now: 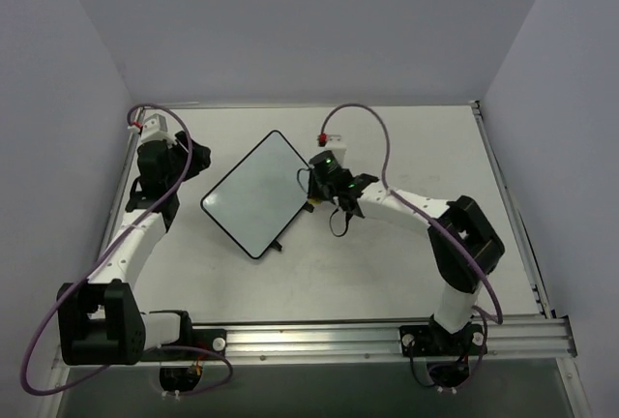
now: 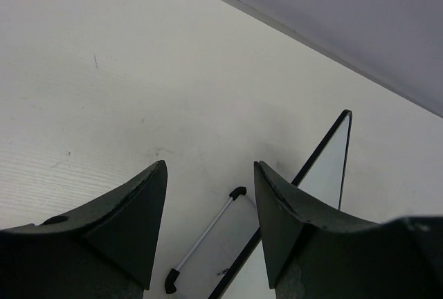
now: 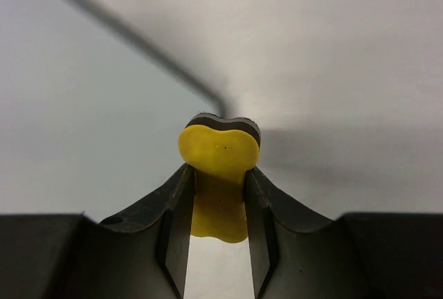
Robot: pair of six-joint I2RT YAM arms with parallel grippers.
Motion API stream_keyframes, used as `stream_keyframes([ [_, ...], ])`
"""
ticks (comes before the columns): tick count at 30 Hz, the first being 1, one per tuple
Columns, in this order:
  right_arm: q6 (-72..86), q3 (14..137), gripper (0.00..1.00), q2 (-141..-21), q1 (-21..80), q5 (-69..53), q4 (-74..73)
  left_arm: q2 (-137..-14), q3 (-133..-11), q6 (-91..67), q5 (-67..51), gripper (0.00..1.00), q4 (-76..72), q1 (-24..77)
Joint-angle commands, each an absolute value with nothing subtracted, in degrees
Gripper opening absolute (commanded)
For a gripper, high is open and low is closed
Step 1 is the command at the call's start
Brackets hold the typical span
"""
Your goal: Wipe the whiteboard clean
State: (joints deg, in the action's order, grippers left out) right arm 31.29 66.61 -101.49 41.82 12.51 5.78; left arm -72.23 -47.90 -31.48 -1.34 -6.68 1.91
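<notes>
The whiteboard (image 1: 256,194) is propped up at a slant in the middle of the table, turned like a diamond; its face looks clean in the top view. My right gripper (image 1: 311,186) is at the board's right edge, shut on the small yellow eraser (image 3: 220,167), which has a dark felt underside. In the right wrist view the board (image 3: 83,119) fills the left side and the eraser tip sits over the board's rounded corner. My left gripper (image 1: 187,159) is open and empty, left of the board. In the left wrist view the gripper (image 2: 210,164) faces the board's corner (image 2: 325,174).
A thin white bar with black ends (image 2: 204,238) lies on the table next to the board's black frame, with a tiny dark mark beside it. Grey walls close in the table on three sides. An aluminium rail (image 1: 387,336) carries both arm bases at the near edge.
</notes>
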Motion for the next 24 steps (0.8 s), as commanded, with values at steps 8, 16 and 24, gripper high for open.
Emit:
stream_keyframes([
  [8, 28.7, 84.3, 0.16, -109.2, 20.7, 15.4, -6.2, -66.9, -52.8, -33.6, 0.0, 0.61, 3.9, 4.8],
  [16, 26.8, 108.4, 0.29, -128.8, 20.0, 10.3, -14.3, -61.4, -55.4, -32.3, 2.0, 0.61, 12.1, 12.0],
  [24, 25.7, 119.2, 0.53, -137.3, 19.5, 5.2, -15.6, -56.7, -60.6, -30.0, 4.7, 0.62, 21.3, 12.1],
])
